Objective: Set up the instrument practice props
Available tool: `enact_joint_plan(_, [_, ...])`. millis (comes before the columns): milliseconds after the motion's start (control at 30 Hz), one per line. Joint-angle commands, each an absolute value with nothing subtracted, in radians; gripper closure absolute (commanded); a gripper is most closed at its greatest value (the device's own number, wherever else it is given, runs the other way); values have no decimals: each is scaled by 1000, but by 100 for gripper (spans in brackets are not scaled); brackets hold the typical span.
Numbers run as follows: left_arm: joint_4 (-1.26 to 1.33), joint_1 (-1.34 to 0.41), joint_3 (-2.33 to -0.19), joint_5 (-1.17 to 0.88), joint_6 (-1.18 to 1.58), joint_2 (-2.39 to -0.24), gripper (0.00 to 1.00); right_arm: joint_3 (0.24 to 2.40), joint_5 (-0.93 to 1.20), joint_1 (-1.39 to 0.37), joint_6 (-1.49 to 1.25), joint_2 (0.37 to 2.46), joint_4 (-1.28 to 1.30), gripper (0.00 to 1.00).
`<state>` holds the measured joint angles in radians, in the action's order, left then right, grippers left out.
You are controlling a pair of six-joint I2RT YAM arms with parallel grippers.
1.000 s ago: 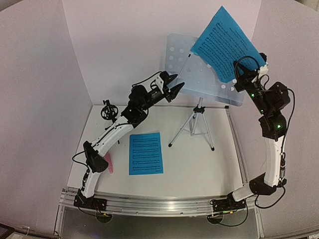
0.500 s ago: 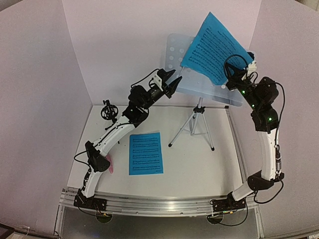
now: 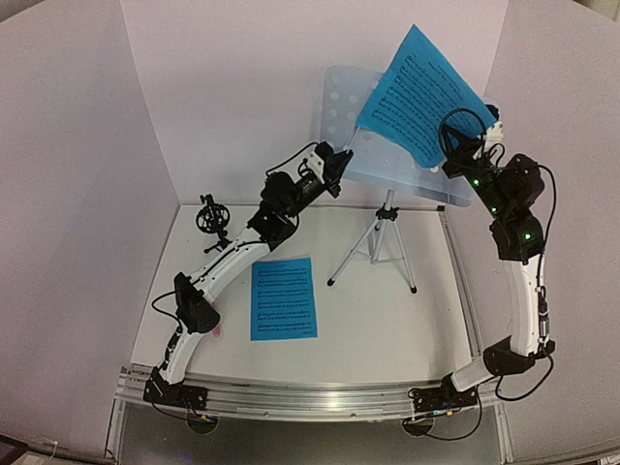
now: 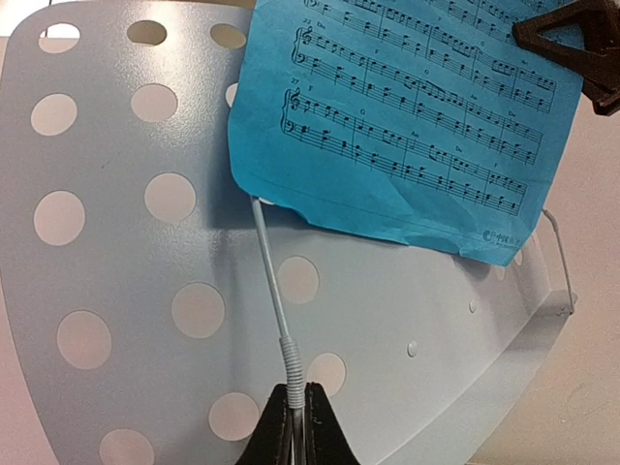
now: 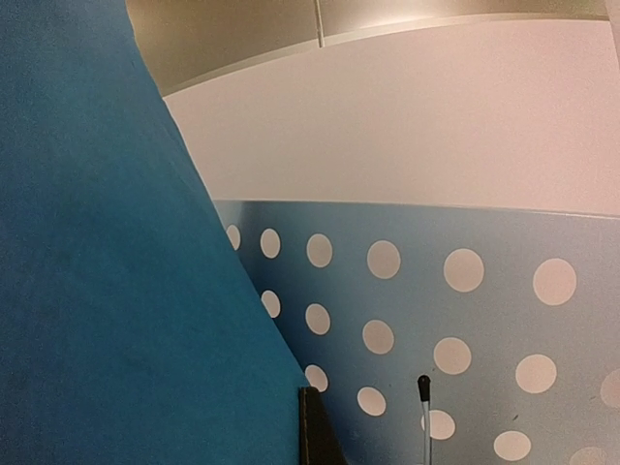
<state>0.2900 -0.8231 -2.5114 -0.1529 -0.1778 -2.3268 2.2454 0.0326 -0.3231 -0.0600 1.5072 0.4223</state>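
Observation:
The pale blue perforated music stand [image 3: 337, 105] stands on its silver tripod [image 3: 376, 242] at the back of the table. My left gripper [image 3: 341, 157] is shut on the stand's thin page-holder wire [image 4: 272, 281], pinching its spring end [image 4: 294, 368]. My right gripper [image 3: 453, 153] is shut on the lower corner of a blue sheet-music page [image 3: 418, 92], held tilted in front of the stand's plate; in the right wrist view the page [image 5: 107, 291] hides one finger. A second blue page [image 3: 284, 297] lies flat on the table. The small black mic holder [image 3: 210, 215] stands at the left.
A sliver of the pink microphone [image 3: 220, 330] shows beside the left arm's elbow near the table's left front. White walls close in the back and sides. The second page-holder wire [image 5: 424, 417] stands up at the stand's other side.
My left gripper has moved forward to the stand and shut on the page-holder wire. My right gripper has carried the blue page a little to the left, over the plate.

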Motion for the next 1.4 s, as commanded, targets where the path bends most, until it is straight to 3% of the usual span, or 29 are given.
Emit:
enact_joint_plan(0, [318,-831,-2471,-146,-144,-2248,99,2242,-8,-321,-101,1496,359,100])
enact_joint_plan(333, [352,-831,-2411,-142,-119,-2230,100,2307,-51,-321,-172,1548,155,100])
enact_joint_plan(1100, [436,-820,-2328,-259,-188,-2211,100,2240,72,-321,-12,1612,147,100])
enact_joint_plan(1367, [445,-815,-2310,-251,-198,-2213,100,2320,0,-322,-64,1631,49,100])
